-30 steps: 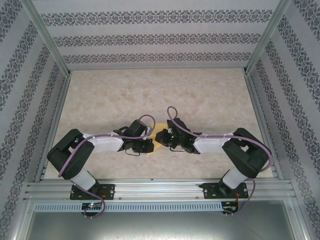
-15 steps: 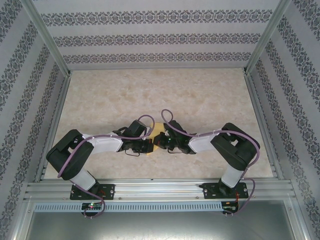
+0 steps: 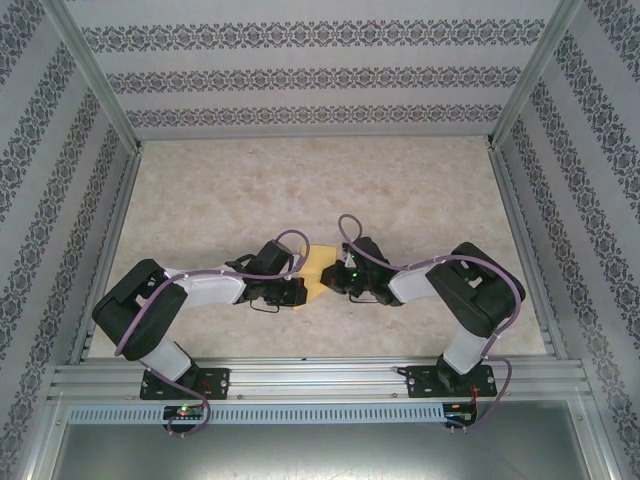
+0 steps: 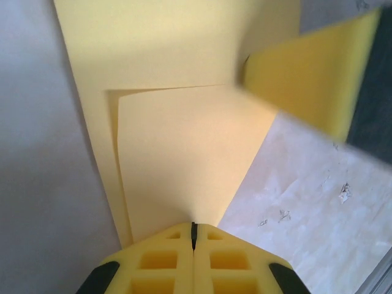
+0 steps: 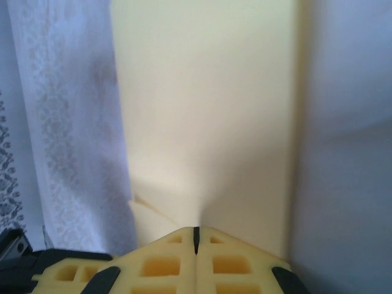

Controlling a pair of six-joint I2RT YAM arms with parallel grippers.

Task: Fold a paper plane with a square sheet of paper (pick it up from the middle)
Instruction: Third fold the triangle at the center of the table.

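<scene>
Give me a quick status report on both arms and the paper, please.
Left pincer shut on the yellow paper. Right pincer shut, sliding over it. Paper partly folded, held down by the left one. No obstruction seen.

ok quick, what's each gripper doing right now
left gripper: fingers shut on the yellow paper
right gripper: fingers shut, sliding over the same yellow paper

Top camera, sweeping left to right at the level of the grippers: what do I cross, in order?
Left arm's elbow → left gripper → yellow sheet of paper → right gripper → right arm's elbow.
</scene>
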